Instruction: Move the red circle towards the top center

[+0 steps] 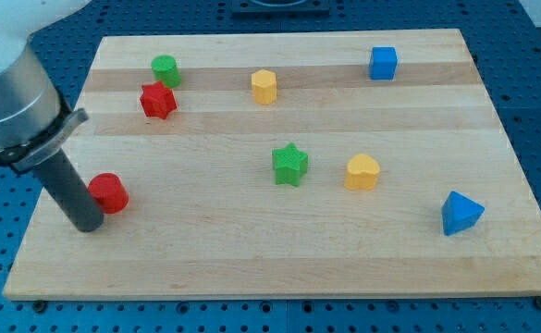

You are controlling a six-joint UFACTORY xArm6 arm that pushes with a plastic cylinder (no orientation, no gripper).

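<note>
My tip [87,225], a plain rod with no jaws to open or close, sits touching the red circle [109,192] on its left near the board's left edge, lower half, so the push to top center is barely begun.

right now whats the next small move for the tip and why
Probably a short push toward the view's upper right. My tip sits at the lower left of the red circle, seemingly touching it, and the top centre lies up and right. The red star and green cylinder stand above, so angling right should skirt them.
</note>
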